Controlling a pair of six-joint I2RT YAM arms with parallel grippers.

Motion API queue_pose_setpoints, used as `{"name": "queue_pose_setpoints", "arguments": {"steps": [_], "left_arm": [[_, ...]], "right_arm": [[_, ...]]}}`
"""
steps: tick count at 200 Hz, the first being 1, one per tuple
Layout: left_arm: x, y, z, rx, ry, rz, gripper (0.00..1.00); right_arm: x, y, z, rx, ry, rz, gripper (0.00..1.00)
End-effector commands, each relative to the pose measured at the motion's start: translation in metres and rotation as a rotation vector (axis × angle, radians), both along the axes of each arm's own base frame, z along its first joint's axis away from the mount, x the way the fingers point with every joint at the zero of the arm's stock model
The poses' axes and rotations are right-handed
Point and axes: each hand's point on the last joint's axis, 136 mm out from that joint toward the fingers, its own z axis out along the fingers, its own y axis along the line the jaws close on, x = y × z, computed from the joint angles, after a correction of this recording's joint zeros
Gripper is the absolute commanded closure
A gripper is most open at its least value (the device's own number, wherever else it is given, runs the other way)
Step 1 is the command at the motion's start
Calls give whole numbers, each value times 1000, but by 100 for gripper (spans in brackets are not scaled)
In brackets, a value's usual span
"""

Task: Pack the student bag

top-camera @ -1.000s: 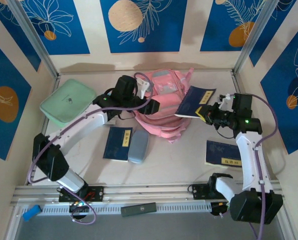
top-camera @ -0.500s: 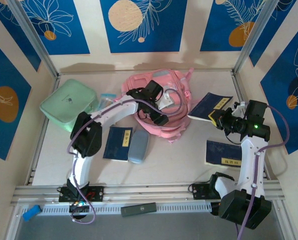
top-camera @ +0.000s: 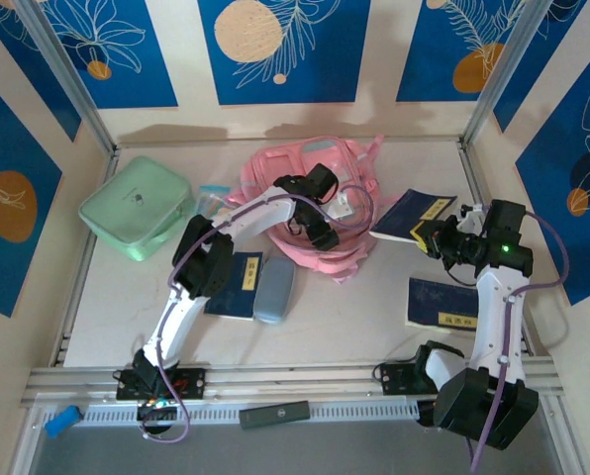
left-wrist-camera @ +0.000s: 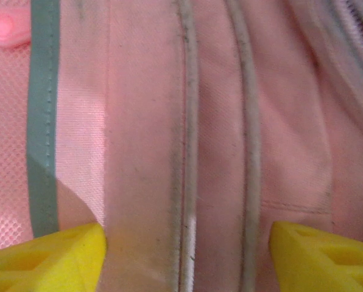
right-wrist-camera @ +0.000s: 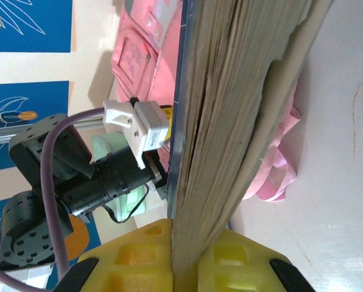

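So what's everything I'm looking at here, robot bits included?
bag: one, pink, back middle of the table
books: three, dark blue; one left of centre, one at right, one held beside the bag
case: one, mint green, far left
pouch: one, grey-blue, beside the left book
bar: one, black, on the near rail
table: one, pale
left gripper: one, yellow tips, open over the bag
right gripper: one, yellow tips, shut on a book
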Motion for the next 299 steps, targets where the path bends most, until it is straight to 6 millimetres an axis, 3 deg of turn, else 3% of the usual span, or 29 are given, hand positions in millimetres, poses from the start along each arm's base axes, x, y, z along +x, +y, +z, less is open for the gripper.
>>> {"name": "queue_pose_setpoints", "arguments": {"steps": [1, 47, 77, 116, 166, 201, 253, 299], "left_arm": [[10, -2, -2, 26, -34, -14, 37], [21, -2, -1, 36, -65, -31, 63], [24, -4, 19, 23, -110, -51, 87], [23, -5, 52, -28, -149, -62, 100], [21, -2, 85, -61, -181, -26, 100], [27, 4, 123, -96, -257, 34, 100], [52, 13, 198, -183, -471, 156, 100], [73, 17, 236, -226, -563, 276, 100]], "right_arm": [[1, 5, 7, 17, -45, 38, 100], [0, 4, 5, 6, -37, 41, 100], [0, 3, 6, -8, -35, 40, 100], [-2, 3, 8, -15, -40, 46, 100], [-5, 5, 9, -11, -41, 44, 100], [-6, 11, 12, -14, -45, 73, 100], [-14, 39, 14, -12, -35, 187, 100], [-28, 68, 0, 8, 29, 293, 100]]}}
